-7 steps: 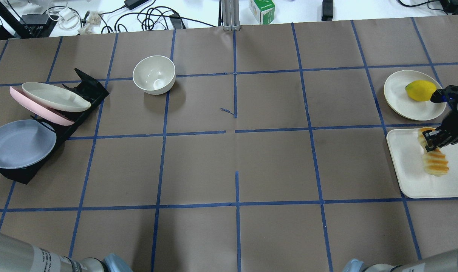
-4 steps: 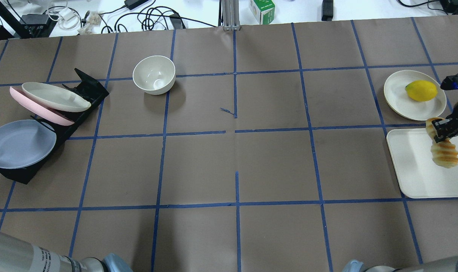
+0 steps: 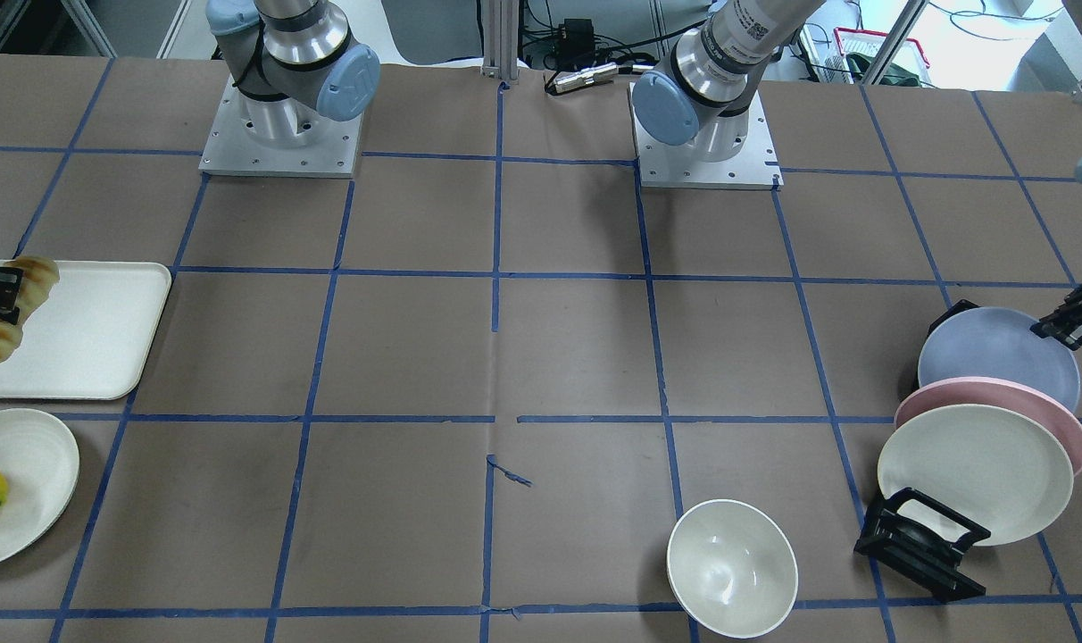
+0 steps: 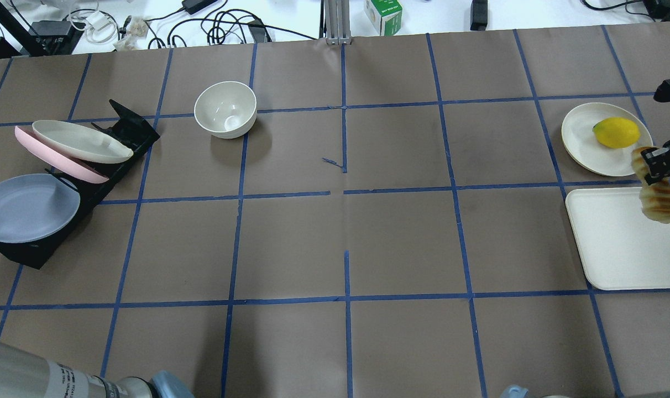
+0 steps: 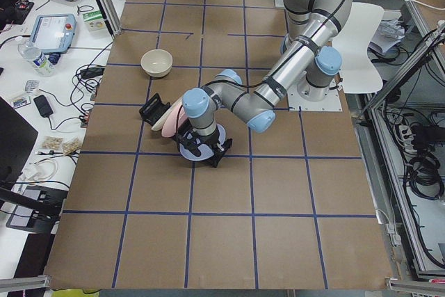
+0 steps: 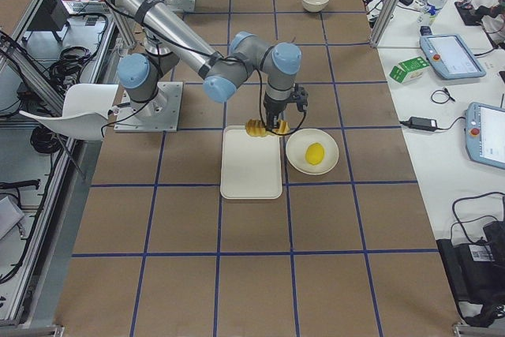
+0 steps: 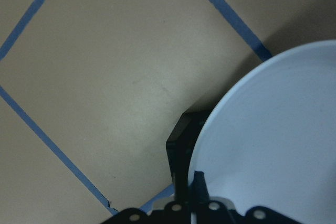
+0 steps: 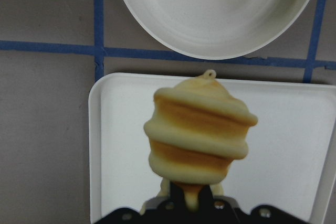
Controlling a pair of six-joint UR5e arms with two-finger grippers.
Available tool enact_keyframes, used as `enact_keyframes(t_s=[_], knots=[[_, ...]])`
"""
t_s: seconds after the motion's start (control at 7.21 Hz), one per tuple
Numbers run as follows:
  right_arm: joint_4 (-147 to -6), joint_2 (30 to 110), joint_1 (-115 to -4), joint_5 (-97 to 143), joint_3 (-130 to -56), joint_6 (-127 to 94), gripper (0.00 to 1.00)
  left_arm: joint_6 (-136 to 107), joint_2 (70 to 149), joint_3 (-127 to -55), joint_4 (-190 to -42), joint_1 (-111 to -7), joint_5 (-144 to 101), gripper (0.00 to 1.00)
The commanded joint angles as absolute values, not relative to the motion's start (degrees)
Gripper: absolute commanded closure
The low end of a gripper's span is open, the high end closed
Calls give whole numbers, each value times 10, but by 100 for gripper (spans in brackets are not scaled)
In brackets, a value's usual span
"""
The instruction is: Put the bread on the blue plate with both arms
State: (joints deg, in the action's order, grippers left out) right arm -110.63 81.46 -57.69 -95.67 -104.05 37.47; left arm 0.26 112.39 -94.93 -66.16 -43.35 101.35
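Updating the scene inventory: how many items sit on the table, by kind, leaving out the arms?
bread: 1
lemon: 1
rack: 1
bowl: 1
tray: 1
plates: 4 (blue plate, pink plate, cream plate in rack, cream plate under lemon)
Total: 9

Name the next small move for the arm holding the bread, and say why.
Probably carry it toward the table's middle at the same height. The right gripper has its jaws shut on the bread, which hangs clear above the white tray, while the blue plate sits far off in the black rack with the left gripper at its rim.
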Motion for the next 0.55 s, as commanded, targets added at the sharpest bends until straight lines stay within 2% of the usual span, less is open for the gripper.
enact_keyframes(t_s=[0.0, 0.42], knots=[[-1026, 850, -617, -946, -1017, 367, 100, 13, 1094, -939, -684, -432, 1018, 100], [-1018, 866, -678, -918, -1015, 340, 100, 62, 1016, -908, -800, -434, 1019, 100]])
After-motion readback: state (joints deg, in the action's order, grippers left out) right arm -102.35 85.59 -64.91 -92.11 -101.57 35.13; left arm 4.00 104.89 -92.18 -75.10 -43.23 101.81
